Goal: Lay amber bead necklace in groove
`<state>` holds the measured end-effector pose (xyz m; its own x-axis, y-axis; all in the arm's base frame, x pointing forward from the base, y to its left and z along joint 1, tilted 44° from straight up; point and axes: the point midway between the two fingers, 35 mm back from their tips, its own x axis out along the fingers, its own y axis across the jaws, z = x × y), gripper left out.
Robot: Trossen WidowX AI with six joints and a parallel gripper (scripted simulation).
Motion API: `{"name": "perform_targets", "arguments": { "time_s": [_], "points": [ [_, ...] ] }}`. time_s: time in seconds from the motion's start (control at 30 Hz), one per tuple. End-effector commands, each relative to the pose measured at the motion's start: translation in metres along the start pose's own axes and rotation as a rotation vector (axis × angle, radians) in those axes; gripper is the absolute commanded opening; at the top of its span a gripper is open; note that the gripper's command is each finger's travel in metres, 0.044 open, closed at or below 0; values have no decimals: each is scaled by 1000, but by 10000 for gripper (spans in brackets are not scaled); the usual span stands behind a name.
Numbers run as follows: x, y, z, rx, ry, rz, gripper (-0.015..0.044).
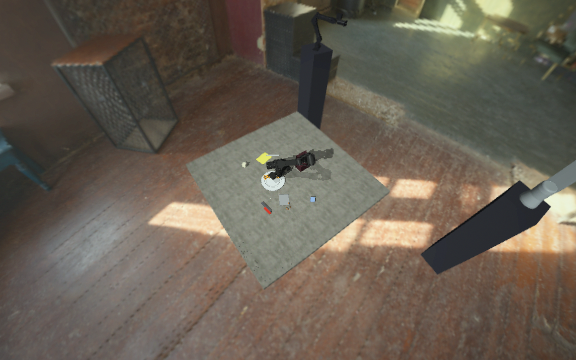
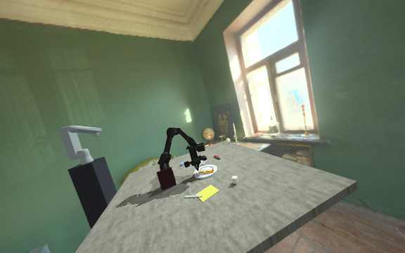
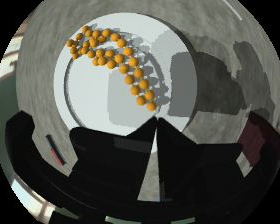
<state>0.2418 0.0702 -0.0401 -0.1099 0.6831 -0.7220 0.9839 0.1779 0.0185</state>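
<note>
The tabletop (image 1: 268, 240) (image 2: 276, 211) (image 3: 36, 65) carries the arm (image 1: 293, 163) (image 2: 167, 144) and the white board (image 1: 273, 188) (image 2: 202, 176) (image 3: 61, 85). The necklace (image 1: 267, 177) (image 2: 207, 172) (image 3: 124, 69) lies bunched on one side of the board, partly inside its groove's circle, not laid round it. The jaws are together, empty, just beside the beads' near end.

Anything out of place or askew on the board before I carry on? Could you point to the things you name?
Yes: the amber bead necklace (image 2: 207, 171) (image 3: 123, 69) is askew, bunched in a doubled strand toward one side of the round bead board (image 1: 273, 187) (image 2: 200, 176) (image 3: 186, 75) and partly across its middle, rather than running round the groove.
</note>
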Motion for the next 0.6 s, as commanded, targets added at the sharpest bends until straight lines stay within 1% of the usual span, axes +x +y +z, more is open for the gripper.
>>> {"name": "perform_targets", "arguments": {
  "time_s": [0.0,0.43,0.57],
  "points": [
    [0,-2,-6,0,3,8,0],
    [12,-2,-6,0,3,8,0],
    [9,-1,-5,-9,-3,9,105]
  ]
}}
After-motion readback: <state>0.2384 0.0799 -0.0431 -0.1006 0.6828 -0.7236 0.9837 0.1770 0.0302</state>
